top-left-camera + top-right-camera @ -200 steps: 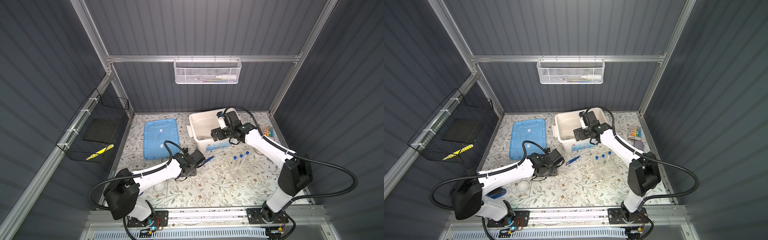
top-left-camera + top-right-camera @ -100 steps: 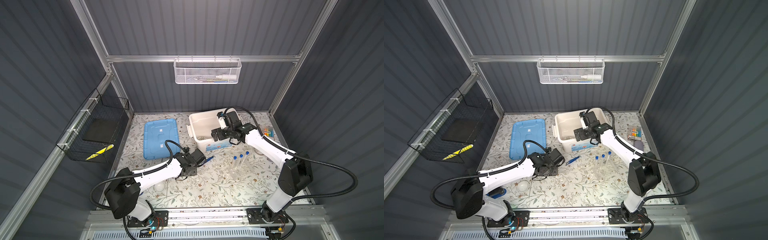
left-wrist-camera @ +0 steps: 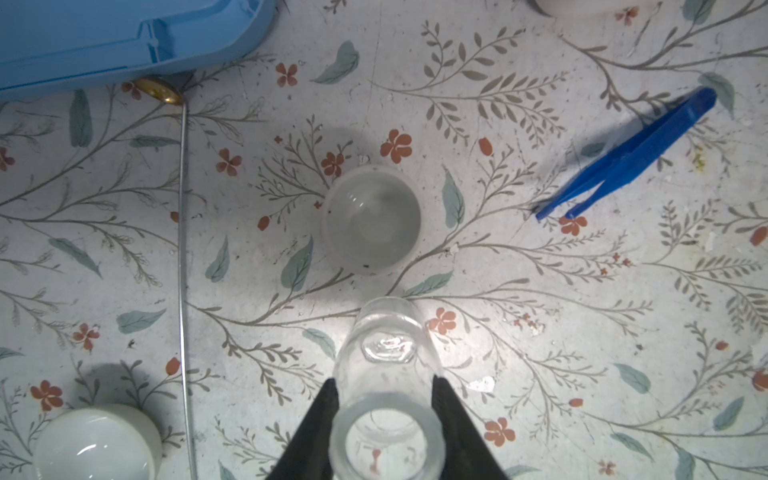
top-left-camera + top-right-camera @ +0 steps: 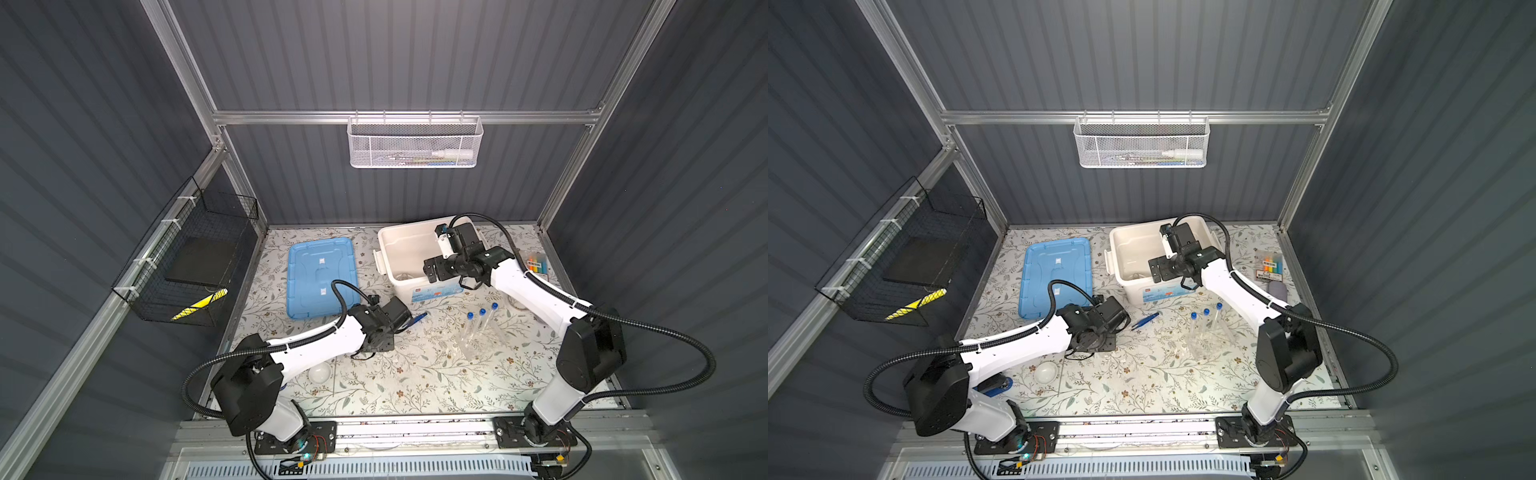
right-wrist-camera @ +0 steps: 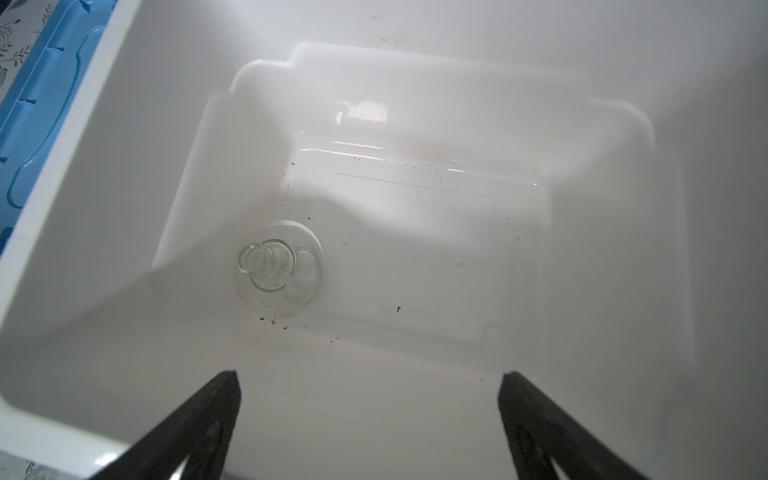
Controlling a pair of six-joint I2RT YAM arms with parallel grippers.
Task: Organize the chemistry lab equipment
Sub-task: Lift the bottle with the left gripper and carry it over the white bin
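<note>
Chemistry lab equipment lies mostly outside the white bin [image 4: 409, 291], on the floral mat [image 4: 415, 374]. Three blue-capped test tubes [image 4: 478, 328], blue tweezers [image 4: 415, 319], small white dishes [image 3: 371, 220] and a thin brass-tipped rod [image 3: 181, 249] all sit on the robot's side of the bin. Only a clear flask [image 5: 279, 268] rests on the bin's floor. Over the last second the left gripper [image 3: 383, 384] has narrowed its jaws, and both black fingers [image 3: 316, 428] now press the sides of a small clear vial [image 3: 387, 365]. That vial is mouth-up, short of the bin and near one dish. I judge the grasp is only just made and the carry to the bin comes next, though I cannot tell whether the vial has left the mat. The left arm stretches low from its base toward the bin, its wrist bent so the claw points down. The right gripper [image 5: 370, 376] hangs over the bin's inside with its jaws spread wide and empty, well apart from the flask. Its arm reaches forward over the bin's front wall, wrist tipped downward.
</note>
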